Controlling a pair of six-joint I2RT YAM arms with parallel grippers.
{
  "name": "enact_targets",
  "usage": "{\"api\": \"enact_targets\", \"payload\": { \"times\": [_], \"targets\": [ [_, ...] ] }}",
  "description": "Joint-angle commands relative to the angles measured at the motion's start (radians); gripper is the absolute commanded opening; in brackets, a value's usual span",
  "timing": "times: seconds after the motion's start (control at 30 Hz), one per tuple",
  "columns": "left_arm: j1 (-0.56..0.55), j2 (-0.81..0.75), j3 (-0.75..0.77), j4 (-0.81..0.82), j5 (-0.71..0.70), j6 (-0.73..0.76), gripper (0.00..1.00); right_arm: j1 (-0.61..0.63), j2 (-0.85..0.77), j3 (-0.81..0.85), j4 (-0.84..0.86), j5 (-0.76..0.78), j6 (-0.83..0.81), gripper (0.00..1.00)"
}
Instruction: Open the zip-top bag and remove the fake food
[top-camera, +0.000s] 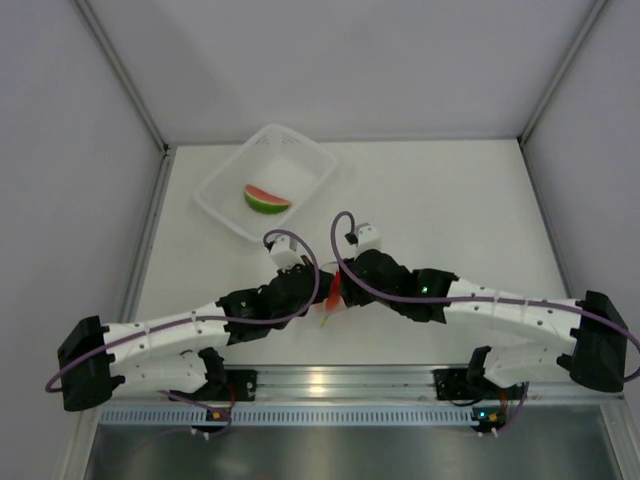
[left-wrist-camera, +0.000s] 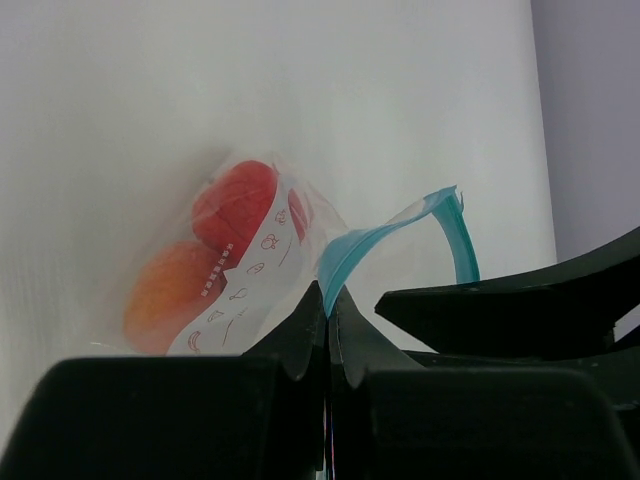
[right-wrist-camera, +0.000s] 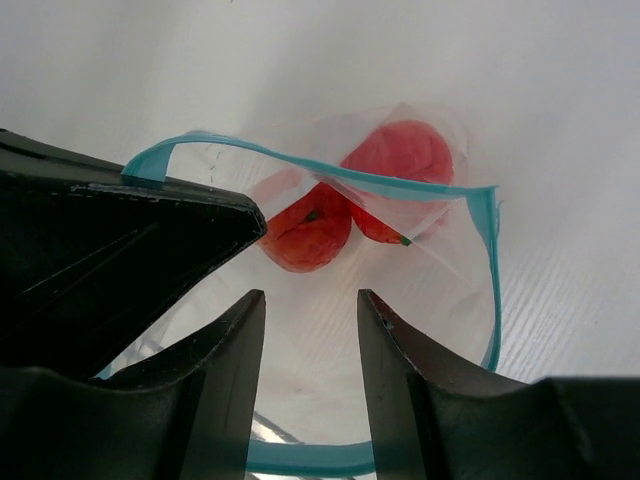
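The zip-top bag (left-wrist-camera: 260, 270) is held up between both grippers, its mouth open. My left gripper (left-wrist-camera: 328, 300) is shut on the light blue zip strip (left-wrist-camera: 345, 250) at one side of the mouth. My right gripper (right-wrist-camera: 310, 302) is open, its fingers reaching into the open mouth of the bag (right-wrist-camera: 420, 290). Inside are a red tomato-like ball (right-wrist-camera: 405, 155) and an orange-peach fruit (right-wrist-camera: 305, 235), also seen in the left wrist view as red (left-wrist-camera: 235, 200) and orange (left-wrist-camera: 170, 290). The watermelon wedge (top-camera: 267, 199) lies in the white basket (top-camera: 305, 150). From above, the bag (top-camera: 331, 292) is mostly hidden by both grippers.
The white mesh-sided basket stands at the back left of the white table (top-camera: 450, 200). Grey walls enclose the table on three sides. The two arms meet at the table's middle front.
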Motion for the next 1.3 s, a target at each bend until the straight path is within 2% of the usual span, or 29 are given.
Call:
{"api": "enact_targets", "payload": {
  "times": [0.0, 0.2, 0.43, 0.6, 0.77, 1.0, 1.27],
  "targets": [
    [0.002, -0.002, -0.008, 0.052, -0.049, -0.045, 0.0, 0.011, 0.057, 0.031, 0.083, 0.029, 0.021, 0.43],
    [0.002, 0.022, -0.026, 0.079, -0.041, -0.069, 0.0, 0.009, 0.135, 0.031, 0.141, 0.101, 0.042, 0.43],
    [0.002, 0.032, -0.054, 0.086, -0.041, -0.104, 0.0, -0.017, 0.184, -0.01, 0.285, 0.201, 0.117, 0.43],
    [0.002, 0.04, -0.062, 0.086, -0.049, -0.106, 0.0, -0.06, 0.245, -0.024, 0.362, 0.207, 0.108, 0.43],
    [0.004, 0.057, -0.057, 0.086, -0.081, -0.059, 0.0, -0.104, 0.325, -0.009, 0.397, 0.161, -0.004, 0.43],
    [0.008, 0.091, -0.039, 0.086, -0.104, 0.001, 0.0, -0.132, 0.344, -0.018, 0.439, 0.075, -0.1, 0.43],
    [0.01, 0.054, -0.045, 0.086, -0.109, 0.024, 0.0, -0.155, 0.367, 0.005, 0.457, -0.142, -0.206, 0.45]
  ]
}}
